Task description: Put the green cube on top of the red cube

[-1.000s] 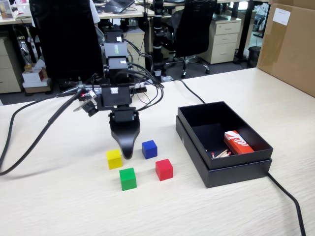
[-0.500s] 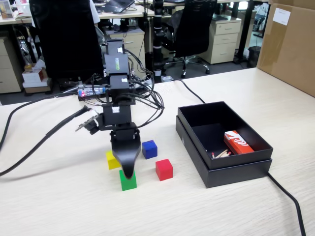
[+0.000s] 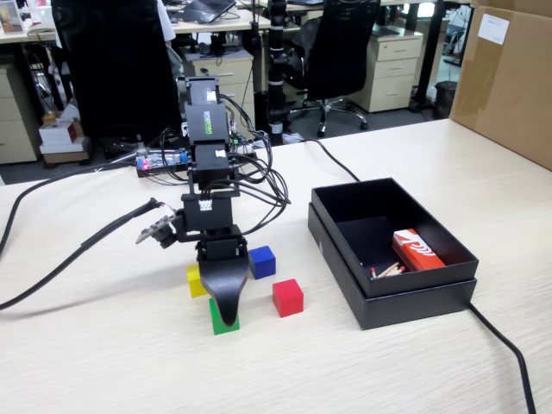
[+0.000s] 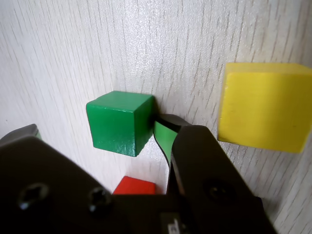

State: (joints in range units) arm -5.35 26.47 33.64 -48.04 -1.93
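Observation:
The green cube sits on the pale wooden table, right below my gripper. The gripper points down with its jaws open on either side of the cube. In the wrist view the green-padded jaw touches the cube's right face, and the other jaw stands well apart on the left. The red cube rests on the table a short way right of the green one in the fixed view. Only its corner shows in the wrist view, below the green cube.
A yellow cube and a blue cube lie just behind the gripper. An open black box at the right holds a red-orange packet. A black cable runs past it. A cardboard box stands far right.

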